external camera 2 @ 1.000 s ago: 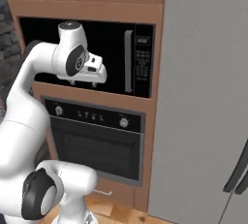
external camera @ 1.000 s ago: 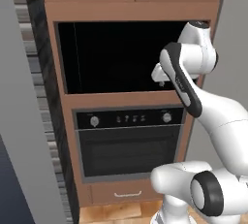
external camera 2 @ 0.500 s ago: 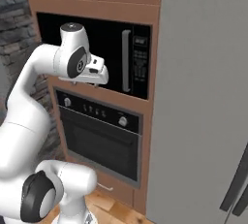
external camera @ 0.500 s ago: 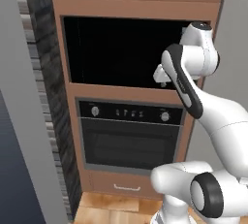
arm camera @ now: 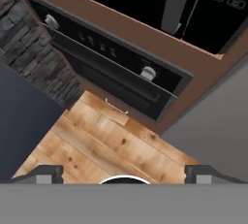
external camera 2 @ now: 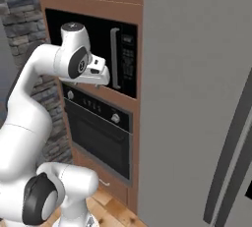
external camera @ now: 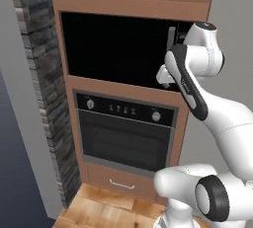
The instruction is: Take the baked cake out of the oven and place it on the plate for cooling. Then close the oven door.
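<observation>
Oven (external camera: 124,134) sits below the hand (external camera 2: 100,75), door (external camera: 122,142) closed flush, two white knobs (external camera: 90,104) on the black strip. The hand hangs up in front of the microwave (external camera 2: 123,59), just left of its vertical handle (external camera 2: 114,58), fingers spread wide with nothing in them. Wood floor (arm camera: 106,143) lies under it, and a grey fridge (external camera 2: 197,98) stands off to the right.
</observation>
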